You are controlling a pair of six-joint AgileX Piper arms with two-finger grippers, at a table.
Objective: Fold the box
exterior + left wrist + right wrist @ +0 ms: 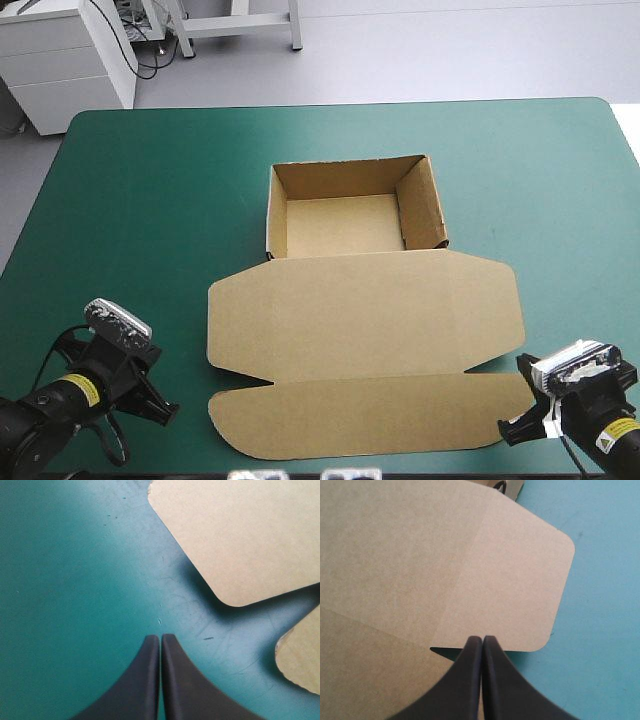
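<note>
The left hand [160, 637] has its black fingers pressed together into one point and holds nothing; bare teal-green cover lies under and ahead of it. The right hand [482, 637] is pinched together in the same way and also seems empty, its tip over the notch where two flaps of the box [365, 310] part. The box lies at the middle of the surface [150, 200]. The tray [345, 225], with its walls already raised, is on the far side, and the lid [365, 300] lies flat toward the robot, its long axis running left to right along the near edge. The front flap [370, 415] is the part nearest both hands. From the left hand the board lies ahead and off to its right, with a strip of cover between. From the right hand it is directly ahead and underneath, so the right arm is much the nearer and probably better placed to start on the lid. The high view alone shows the standing tray and both arms together. The left wrist view shows the gap to the two rounded flap corners, and the right wrist view shows the crease of the side flap [515, 575] and the cut beside it.
</note>
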